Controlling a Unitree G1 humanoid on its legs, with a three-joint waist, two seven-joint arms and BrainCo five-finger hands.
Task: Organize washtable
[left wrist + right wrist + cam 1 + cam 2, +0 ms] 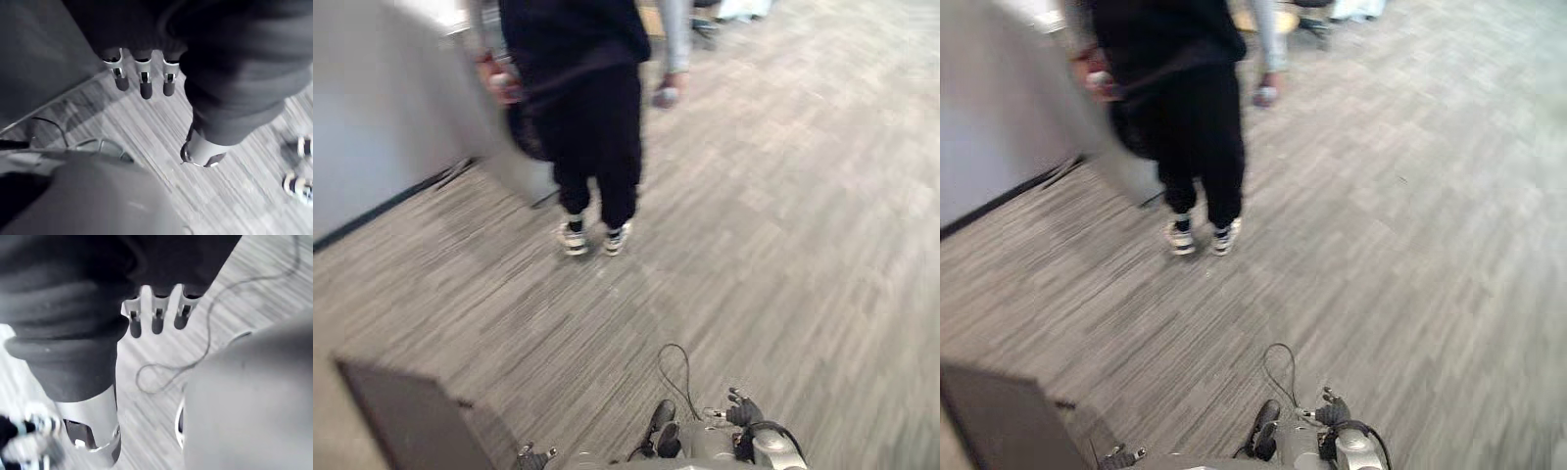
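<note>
Soft even indoor light, floor (pixel 783 245) brighter farther off — shadows faint

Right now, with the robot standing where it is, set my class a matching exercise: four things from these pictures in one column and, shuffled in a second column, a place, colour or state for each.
Things
1. person
2. shoes
3. left hand
4. dark panel

Descriptions
a. pale, side by side on the wood-grain floor
b. low at the robot's near left
c. open, fingers straight, holding nothing
d. standing ahead of the robot, in dark clothes

Pairs: 1-d, 2-a, 3-c, 4-b
</note>
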